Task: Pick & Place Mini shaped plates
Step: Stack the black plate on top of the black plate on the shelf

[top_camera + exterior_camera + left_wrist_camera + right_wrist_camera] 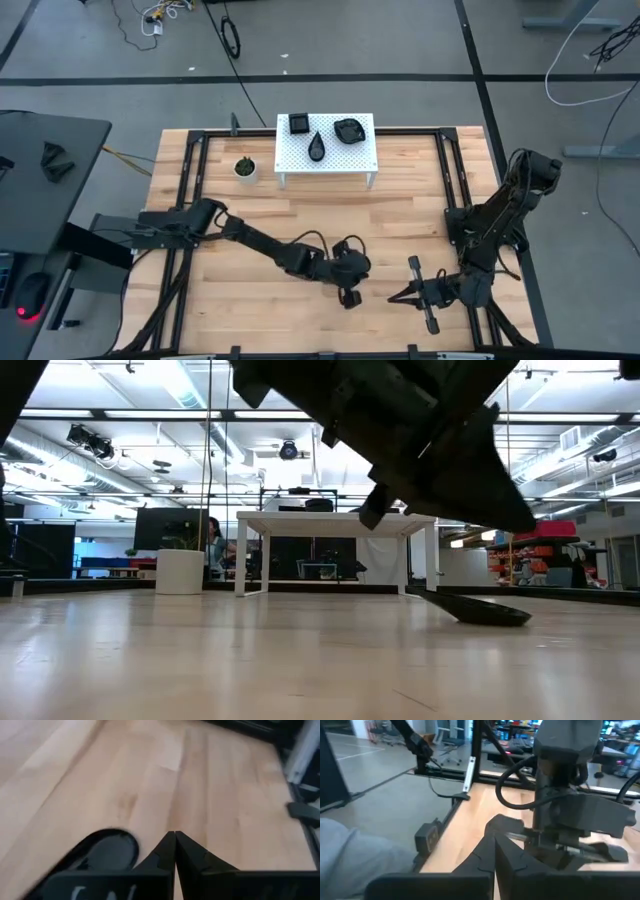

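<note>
Three mini shaped plates, all glossy black, lie on the white perforated stand [325,150] at the table's far side: a square one [299,123], a teardrop one [317,146] and a leaf-shaped one [348,130]. Another black plate [107,851] lies on the wood near the table's middle, also seen in the low view [485,612]. My left gripper [175,837] hovers shut just beside and above it [350,296]. My right gripper [495,840] is shut too, held level off the table at the near right [393,296], pointing at the left gripper.
A small white pot with a green plant [245,168] stands left of the stand. Black frame rails [195,170] run along the table's left and right sides. Bare wood [300,215] lies between the stand and the grippers.
</note>
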Controlling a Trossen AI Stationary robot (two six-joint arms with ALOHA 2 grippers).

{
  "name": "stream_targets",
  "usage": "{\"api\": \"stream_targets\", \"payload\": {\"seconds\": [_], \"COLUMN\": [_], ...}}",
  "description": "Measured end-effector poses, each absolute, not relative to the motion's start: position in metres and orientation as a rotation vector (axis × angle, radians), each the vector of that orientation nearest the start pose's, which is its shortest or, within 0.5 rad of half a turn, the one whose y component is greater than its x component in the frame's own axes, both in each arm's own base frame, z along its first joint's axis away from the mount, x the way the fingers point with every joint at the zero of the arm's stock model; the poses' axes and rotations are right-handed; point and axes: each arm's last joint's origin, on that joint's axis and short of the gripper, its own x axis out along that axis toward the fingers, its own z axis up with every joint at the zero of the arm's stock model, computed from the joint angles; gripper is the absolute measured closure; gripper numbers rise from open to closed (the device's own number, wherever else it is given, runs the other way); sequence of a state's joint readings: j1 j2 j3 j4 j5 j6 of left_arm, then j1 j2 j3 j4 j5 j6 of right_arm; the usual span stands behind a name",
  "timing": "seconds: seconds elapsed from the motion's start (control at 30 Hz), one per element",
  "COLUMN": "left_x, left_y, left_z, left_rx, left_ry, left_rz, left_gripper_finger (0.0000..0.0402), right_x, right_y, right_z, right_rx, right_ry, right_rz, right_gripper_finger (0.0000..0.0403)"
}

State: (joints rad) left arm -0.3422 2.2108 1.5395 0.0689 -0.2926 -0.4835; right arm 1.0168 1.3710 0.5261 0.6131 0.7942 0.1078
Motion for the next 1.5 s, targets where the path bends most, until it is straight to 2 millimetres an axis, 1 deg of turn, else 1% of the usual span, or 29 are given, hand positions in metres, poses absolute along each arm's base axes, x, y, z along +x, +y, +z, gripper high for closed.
{"api": "stream_targets", "payload": {"seconds": [0.07, 0.13, 0.2, 0.3, 0.4, 0.5, 0.6, 0.7, 0.83, 0.93, 1.03, 1.17, 1.23, 1.37, 1.43, 1.5], "left_x": [0.460, 0.456, 0.448, 0.424, 0.394, 0.369, 0.351, 0.339, 0.335, 0.338, 0.342, 0.347, 0.349, 0.355, 0.358, 0.361], "left_y": [-0.153, -0.151, -0.155, -0.169, -0.189, -0.209, -0.225, -0.233, -0.234, -0.235, -0.233, -0.231, -0.230, -0.226, -0.221, -0.217], "left_z": [0.156, 0.151, 0.149, 0.153, 0.152, 0.147, 0.140, 0.134, 0.129, 0.128, 0.129, 0.129, 0.130, 0.132, 0.134, 0.137], "left_rx": [-0.310, -0.363, -0.396, -0.380, -0.313, -0.304, -0.290, -0.266, -0.282, -0.295, -0.301, -0.318, -0.329, -0.335, -0.317, -0.285], "left_ry": [0.609, 0.670, 0.744, 0.824, 0.888, 0.893, 0.827, 0.755, 0.680, 0.661, 0.652, 0.631, 0.621, 0.554, 0.495, 0.414], "left_rz": [0.122, 0.169, 0.234, 0.382, 0.528, 0.642, 0.680, 0.703, 0.729, 0.716, 0.706, 0.705, 0.701, 0.721, 0.752, 0.797], "left_gripper_finger": [0.0387, 0.0387, 0.0386, 0.0386, 0.0386, 0.0390, 0.0397, 0.0396, 0.0385, 0.0383, 0.0386, 0.0391, 0.0392, 0.0392, 0.0393, 0.0393], "right_x": [0.153, 0.153, 0.159, 0.177, 0.196, 0.214, 0.227, 0.236, 0.244, 0.248, 0.249, 0.250, 0.250, 0.253, 0.255, 0.255], "right_y": [0.210, 0.206, 0.197, 0.176, 0.153, 0.132, 0.113, 0.098, 0.089, 0.088, 0.087, 0.088, 0.089, 0.091, 0.092, 0.095], "right_z": [0.196, 0.191, 0.182, 0.166, 0.149, 0.138, 0.128, 0.120, 0.114, 0.110, 0.105, 0.104, 0.108, 0.122, 0.132, 0.140], "right_rx": [-0.057, 0.010, 0.089, 0.214, 0.252, 0.239, 0.192, 0.147, 0.116, 0.103, 0.088, 0.091, 0.099, 0.130, 0.149, 0.170], "right_ry": [0.167, 0.199, 0.270, 0.439, 0.592, 0.677, 0.733, 0.768, 0.783, 0.793, 0.809, 0.799, 0.772, 0.662, 0.566, 0.457], "right_rz": [0.161, 0.073, 0.019, -0.032, -0.081, -0.108, -0.125, -0.121, -0.069, -0.026, -0.017, -0.009, -0.003, -0.038, -0.110, -0.218], "right_gripper_finger": [0.0399, 0.0399, 0.0398, 0.0390, 0.0370, 0.0343, 0.0312, 0.0287, 0.0275, 0.0284, 0.0312, 0.0372, 0.0393, 0.0387, 0.0390, 0.0397]}}
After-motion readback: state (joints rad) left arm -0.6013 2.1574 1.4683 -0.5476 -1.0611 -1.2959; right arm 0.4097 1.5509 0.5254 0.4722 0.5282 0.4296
